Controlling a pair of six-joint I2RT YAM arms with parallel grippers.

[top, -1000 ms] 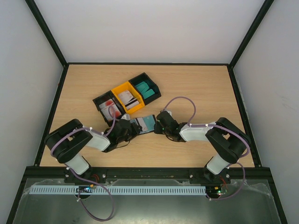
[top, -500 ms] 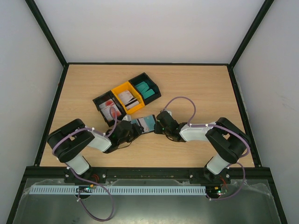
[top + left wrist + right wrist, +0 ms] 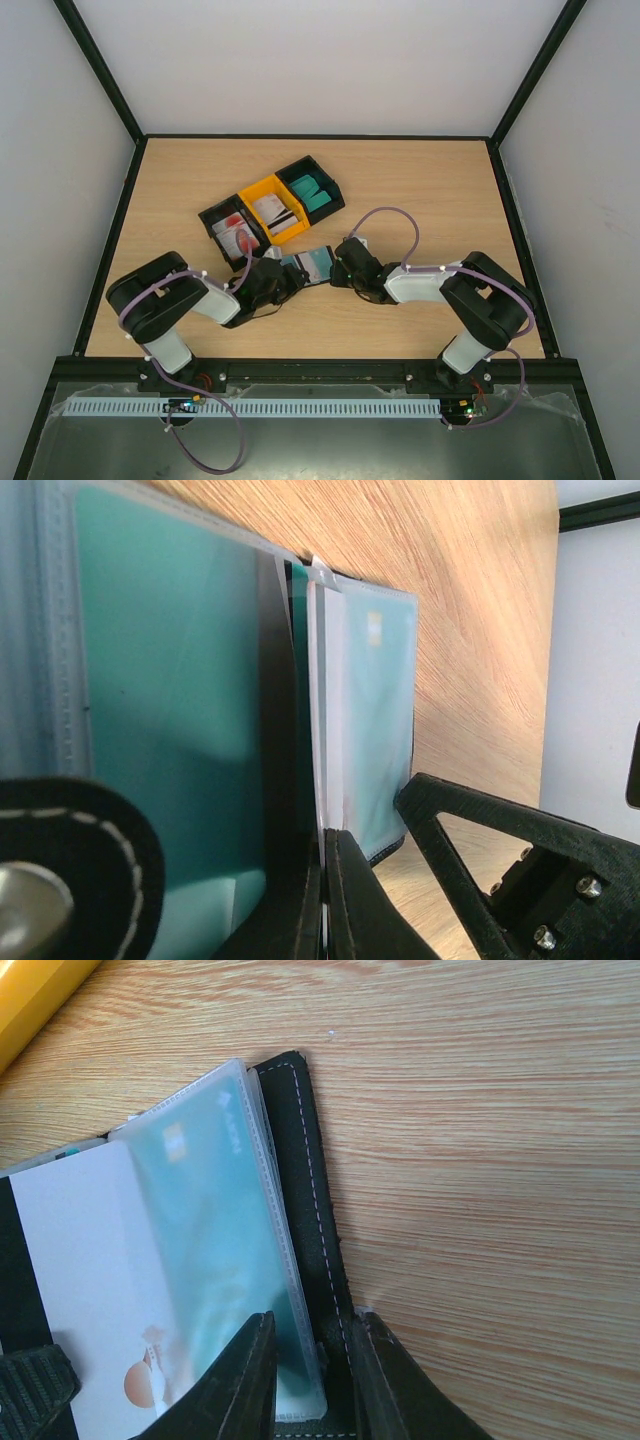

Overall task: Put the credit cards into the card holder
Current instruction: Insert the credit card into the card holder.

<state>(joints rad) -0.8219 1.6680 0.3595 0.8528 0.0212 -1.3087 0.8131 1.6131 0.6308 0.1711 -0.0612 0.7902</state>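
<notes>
The black card holder (image 3: 312,262) lies open on the table between my two grippers. My left gripper (image 3: 284,275) is at its left end; in the left wrist view both fingers are shut together at the edge of the clear sleeves. A teal card (image 3: 170,680) sits in a sleeve by the snap tab (image 3: 60,880). My right gripper (image 3: 312,1360) is shut on the holder's stitched cover edge (image 3: 308,1180), beside a sleeved teal card (image 3: 210,1230) and a white card with a dark stripe (image 3: 70,1290).
Three bins stand behind the holder: a black one (image 3: 213,218) with red-and-white cards, a yellow one (image 3: 257,190) with white striped cards, a dark one (image 3: 300,172) with teal cards. Black frame rails edge the table.
My left arm's elbow has shifted slightly right. The grippers and the card holder have stayed nearly where they were.
</notes>
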